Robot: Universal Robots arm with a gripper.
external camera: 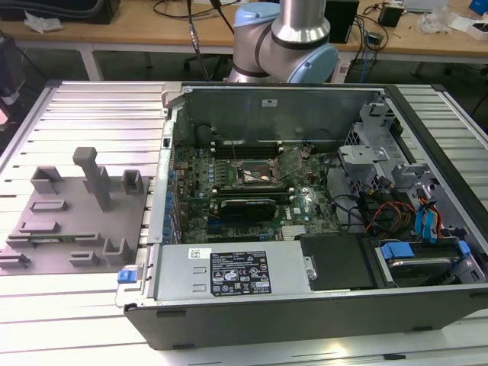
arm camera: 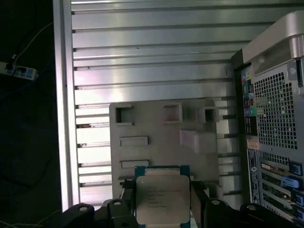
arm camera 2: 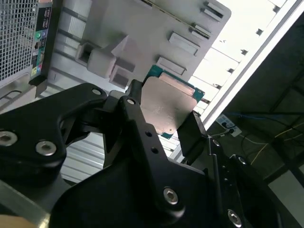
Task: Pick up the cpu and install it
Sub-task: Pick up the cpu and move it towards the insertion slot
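Clenched on the cpu [arm camera 2: 167, 97]: two black fingers [arm camera 2: 134, 107] of the gripper [arm camera 2: 165, 109], one on each of two opposite edges. Silver lid turned to the cameras in both wrist views, green board rim peeking past it. Same grasp in the first wrist view, with the cpu [arm camera: 161, 194] pinched from either side.

Behind the cpu, one grey fixture plate [arm camera: 156, 126] with raised blocks and shallow rectangular pockets. Cpu seen against that plate's edge in both wrist views; touching it or apart from it, cannot tell. In the exterior view, plate [external camera: 76, 229] lying flat toward the exterior view's left, one tall post [external camera: 95, 179] upright on it.

Beneath the plate, one ribbed aluminium table [external camera: 99, 107], bright with reflections. Just beside the plate, toward the exterior view's right, one open computer case [external camera: 305, 332] on its side. Inside: one green motherboard [external camera: 229, 206], one black socket [external camera: 255, 174] near the board's middle, one power supply box [external camera: 229, 274] with a white label, blue-tabbed drive bays [external camera: 427, 221].

Beyond the case's far wall, one grey-and-blue arm [external camera: 293, 30], standing upright, upper part cut off by the picture's edge.

Further out, wooden workbenches [external camera: 114, 34] with loose cables along the back. Past the table's edge, dark floor and one white power strip [arm camera: 19, 71].
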